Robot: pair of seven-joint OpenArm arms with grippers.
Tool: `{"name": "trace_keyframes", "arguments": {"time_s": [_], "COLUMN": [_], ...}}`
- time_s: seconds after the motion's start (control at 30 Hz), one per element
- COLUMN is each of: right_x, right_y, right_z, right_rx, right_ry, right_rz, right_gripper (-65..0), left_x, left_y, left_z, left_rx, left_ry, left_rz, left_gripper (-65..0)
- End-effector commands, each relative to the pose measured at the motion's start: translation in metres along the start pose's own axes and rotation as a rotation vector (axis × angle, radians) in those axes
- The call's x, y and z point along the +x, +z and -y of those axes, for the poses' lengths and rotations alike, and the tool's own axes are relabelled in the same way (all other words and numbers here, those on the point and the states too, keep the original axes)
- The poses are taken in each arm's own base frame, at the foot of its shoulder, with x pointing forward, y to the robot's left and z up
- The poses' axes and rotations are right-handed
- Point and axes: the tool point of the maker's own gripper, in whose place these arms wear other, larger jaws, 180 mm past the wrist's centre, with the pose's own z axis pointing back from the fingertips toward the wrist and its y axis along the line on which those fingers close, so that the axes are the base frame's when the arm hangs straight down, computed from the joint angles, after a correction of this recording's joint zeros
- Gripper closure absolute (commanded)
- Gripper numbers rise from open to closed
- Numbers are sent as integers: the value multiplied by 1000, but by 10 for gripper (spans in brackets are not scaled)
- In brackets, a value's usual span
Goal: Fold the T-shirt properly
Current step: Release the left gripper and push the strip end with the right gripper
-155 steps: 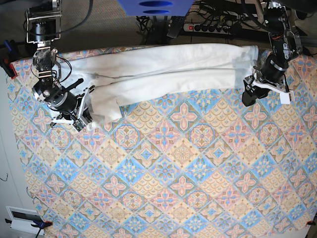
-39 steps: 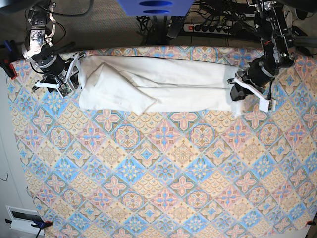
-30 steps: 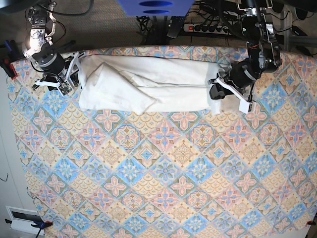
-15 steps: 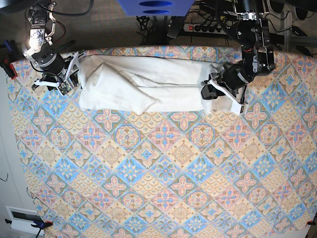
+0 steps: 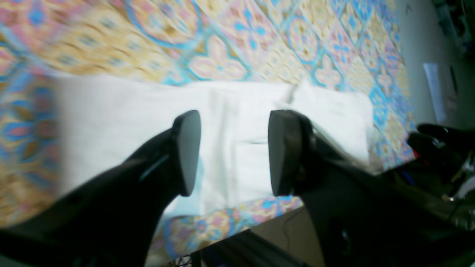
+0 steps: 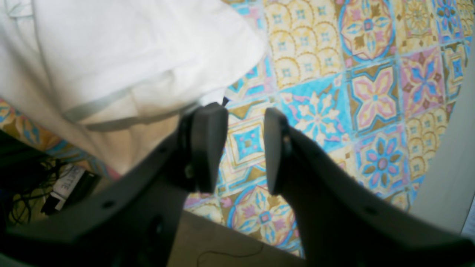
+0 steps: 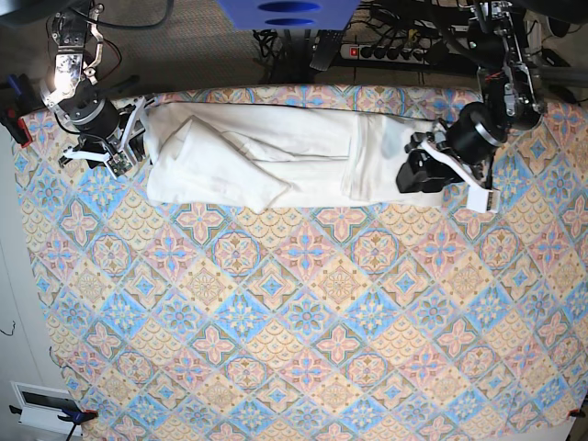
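Note:
The white T-shirt [image 7: 266, 156] lies as a long folded band along the back of the patterned tablecloth [image 7: 303, 312], plain side up. Its right end is turned over onto the band, with a crease near the middle right. My left gripper [image 7: 412, 173] hovers just off that right end, open and empty. In the left wrist view the T-shirt [image 5: 111, 111] stretches away under the spread left gripper [image 5: 232, 152]. My right gripper [image 7: 127, 145] stands at the band's left end. In the right wrist view that gripper [image 6: 241, 152] is open over bare cloth, with the T-shirt [image 6: 111, 55] beside its left finger.
Behind the table's back edge lie a power strip [image 7: 386, 50] and cables, with a blue object [image 7: 285, 11] at the top. A red clamp [image 7: 14, 124] grips the left edge. A white device [image 7: 41, 404] sits on the floor at the lower left.
My left gripper opened and let go of the shirt's right end, which now lies folded over the band. That arm drew back to the right. The right arm rose and drew back.

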Motion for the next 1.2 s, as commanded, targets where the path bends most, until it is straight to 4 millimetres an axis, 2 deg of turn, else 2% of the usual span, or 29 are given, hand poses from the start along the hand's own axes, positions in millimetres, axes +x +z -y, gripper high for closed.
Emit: {"name": "trace_keyframes", "arguments": {"time_s": [0.0,0.1,0.2,0.23,0.3,0.47,0.6,0.7,0.9,1.07,1.17], "right_x": [6,3,14,13,14,32,17,-1,-16,-25,-32], "right_y": [2,-2,-13,-17,-26,-41,-55,-61,-65,-74,-76], "right_z": [6,7,28,35,35,41,30,27,21,-6,-11], "right_rx": [-12,-8,-48,-58,-36,63,161,184,202,270,282], "right_ry": [7,-7,-14,-21,-97,-327,-516,-556,-579,-572,-582], "right_rz": [23,16,-8,-43,-62,21,33,-7,-54,-107,-126], "right_gripper": [-197,-197,-197,-196,-195,-199,-298,-356,-359,-359,-359], "left_x": [14,21,19,19,16,5,0,-1,-4,-5,-5], "left_y": [8,18,23,23,23,20,18,18,16,15,15], "left_z": [-7,-32,-52,-56,-60,-71,-77,-78,-82,-82,-82], "left_rx": [9,67,107,114,121,136,144,147,150,149,148], "left_ry": [-13,-6,-6,-7,2,41,59,60,80,80,80], "left_rz": [39,45,21,13,4,-21,-32,-35,-42,-44,-43], "left_gripper": [-290,-290,-289,-289,-289,-289,-289,-289,-289,-289,-289]}}
